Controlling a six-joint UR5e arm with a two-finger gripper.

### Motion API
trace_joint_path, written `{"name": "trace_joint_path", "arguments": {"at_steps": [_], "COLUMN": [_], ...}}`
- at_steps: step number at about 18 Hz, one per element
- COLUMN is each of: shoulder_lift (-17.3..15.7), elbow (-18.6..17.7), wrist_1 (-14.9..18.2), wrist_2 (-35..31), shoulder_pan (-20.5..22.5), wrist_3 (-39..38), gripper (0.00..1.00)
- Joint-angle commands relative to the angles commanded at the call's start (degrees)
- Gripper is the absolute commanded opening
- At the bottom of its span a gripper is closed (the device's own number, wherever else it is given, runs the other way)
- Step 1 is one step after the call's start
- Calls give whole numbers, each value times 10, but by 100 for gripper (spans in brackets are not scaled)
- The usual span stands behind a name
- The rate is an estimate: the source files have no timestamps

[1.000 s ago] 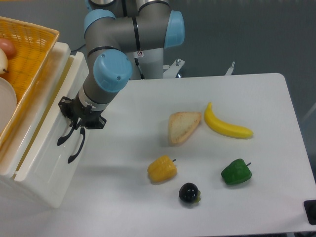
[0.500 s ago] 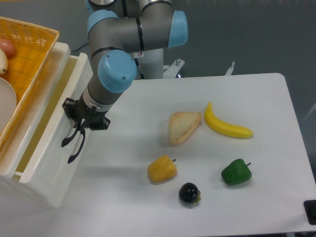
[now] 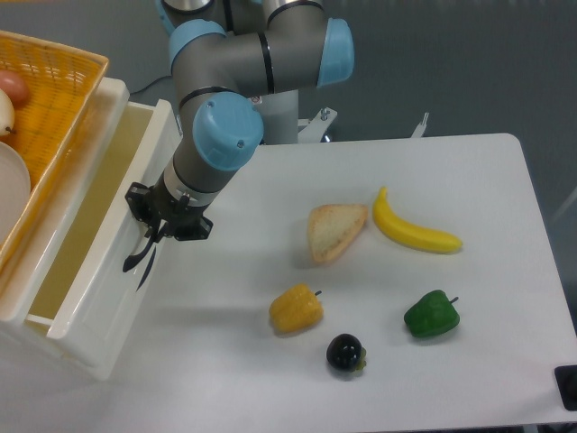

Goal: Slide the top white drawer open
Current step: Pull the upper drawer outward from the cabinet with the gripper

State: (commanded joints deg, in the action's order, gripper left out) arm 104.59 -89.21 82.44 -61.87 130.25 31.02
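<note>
The gripper is clamped on the black handle of the top drawer, and has moved right since the earlier frames. The drawer has come with it, further out of the cabinet (more of its yellowish inside now shows). The drawer sits at the left edge of the worktop, below an orange basket on the cabinet top. Well apart to the right lie a bread slice and a banana; nearer the front, a yellow pepper, a dark fruit and a green pepper. None of these lies right beside the drawer front.
</note>
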Motion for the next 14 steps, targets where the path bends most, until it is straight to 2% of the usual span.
{"name": "trace_joint_path", "arguments": {"at_steps": [14], "shoulder_lift": [14], "elbow": [17], "wrist_1": [-2], "wrist_2": [-13], "shoulder_pan": [18], "wrist_3": [3], "gripper": [21]}}
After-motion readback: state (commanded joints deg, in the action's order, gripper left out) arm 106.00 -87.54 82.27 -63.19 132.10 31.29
